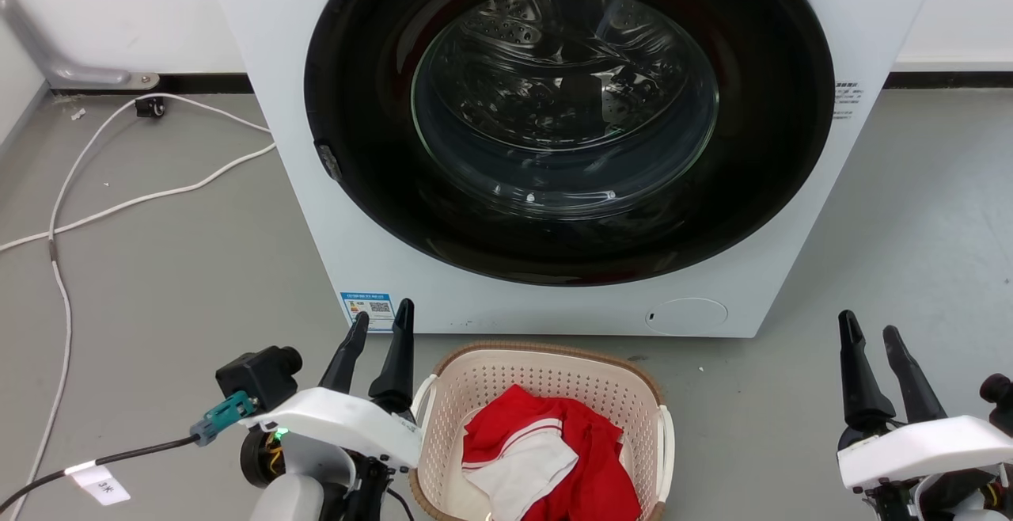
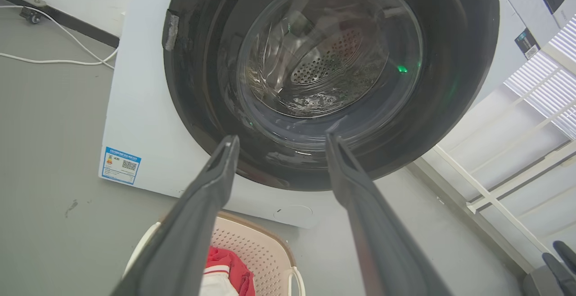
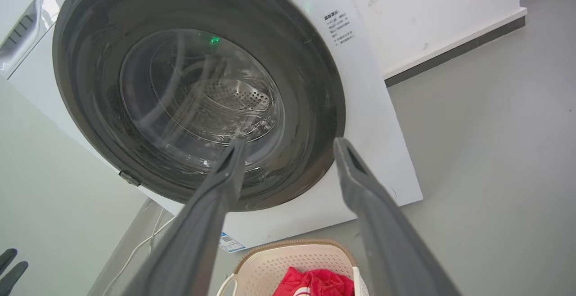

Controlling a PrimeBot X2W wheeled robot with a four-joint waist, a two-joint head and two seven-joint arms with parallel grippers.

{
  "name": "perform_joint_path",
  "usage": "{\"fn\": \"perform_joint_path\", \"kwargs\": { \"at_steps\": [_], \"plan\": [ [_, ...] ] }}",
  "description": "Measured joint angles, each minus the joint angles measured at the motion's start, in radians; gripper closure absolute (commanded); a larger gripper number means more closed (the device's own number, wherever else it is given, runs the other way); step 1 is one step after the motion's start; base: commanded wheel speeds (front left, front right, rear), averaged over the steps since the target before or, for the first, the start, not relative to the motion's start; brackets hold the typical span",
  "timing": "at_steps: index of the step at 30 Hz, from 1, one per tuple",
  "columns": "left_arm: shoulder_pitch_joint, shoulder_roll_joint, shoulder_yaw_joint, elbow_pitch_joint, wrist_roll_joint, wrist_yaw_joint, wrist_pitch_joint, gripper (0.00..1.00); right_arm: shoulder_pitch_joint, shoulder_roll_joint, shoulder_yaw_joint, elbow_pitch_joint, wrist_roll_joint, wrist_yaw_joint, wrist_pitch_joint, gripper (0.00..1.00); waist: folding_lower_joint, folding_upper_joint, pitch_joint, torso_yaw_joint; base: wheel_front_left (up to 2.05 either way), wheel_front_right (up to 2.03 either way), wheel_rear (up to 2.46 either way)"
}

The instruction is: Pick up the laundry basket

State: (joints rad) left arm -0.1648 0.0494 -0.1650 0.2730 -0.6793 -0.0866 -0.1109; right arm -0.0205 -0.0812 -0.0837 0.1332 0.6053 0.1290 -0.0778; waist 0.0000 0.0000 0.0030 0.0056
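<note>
- Laundry basket (image 1: 546, 349): upright on the grey floor (image 1: 158, 291), just in front of the washing machine (image 1: 293, 149) and below its round door (image 1: 566, 101), with a narrow strip of floor between the two.
- Cream perforated walls, a brown woven-look rim and a white handle on each side.
- Inside the basket: a crumpled red and white garment (image 1: 586, 442), heaped toward the near side.
- Left gripper (image 1: 384, 311): just beside the basket's left handle, fingers pointing toward the machine's lower front. Cannot tell whether the wrist housing touches the handle.
- In the left wrist view, left gripper (image 2: 281, 137) with its two dark fingers spread apart and nothing between them. Glass door behind the tips, basket (image 2: 261, 251) low between the fingers.
- Right gripper (image 1: 869, 323): above bare floor, well apart from the basket's right side, fingers up and toward the machine's right corner.
- In the right wrist view, right gripper (image 3: 289, 141) likewise parted and empty, the basket (image 3: 292, 260) at the bottom edge between the fingers.
- Door shut, the perforated steel drum visible through the glass.
- Blue label (image 1: 368, 307) on the machine's lower left front corner, right behind the left fingertips.
- White cable (image 1: 119, 204) looping across the floor's far left side, toward the wall.
</note>
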Motion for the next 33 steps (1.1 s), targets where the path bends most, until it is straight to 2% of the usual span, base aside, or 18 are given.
{"fn": "perform_joint_path", "kwargs": {
  "at_steps": [15,33],
  "plan": [
    [-0.024,0.000,-0.045,0.028,0.163,0.012,-0.042,0.00,0.024,0.006,0.007,-0.063,-0.210,0.000,0.005,0.00,0.0000,0.0000,0.000,0.002,0.00,0.00,0.00],
    [-0.045,0.000,-0.077,0.054,0.318,0.026,-0.082,0.00,0.058,0.020,0.016,-0.141,-0.396,0.000,0.014,0.00,0.0000,0.0000,-0.002,0.007,0.00,0.00,0.00]
  ]
}}
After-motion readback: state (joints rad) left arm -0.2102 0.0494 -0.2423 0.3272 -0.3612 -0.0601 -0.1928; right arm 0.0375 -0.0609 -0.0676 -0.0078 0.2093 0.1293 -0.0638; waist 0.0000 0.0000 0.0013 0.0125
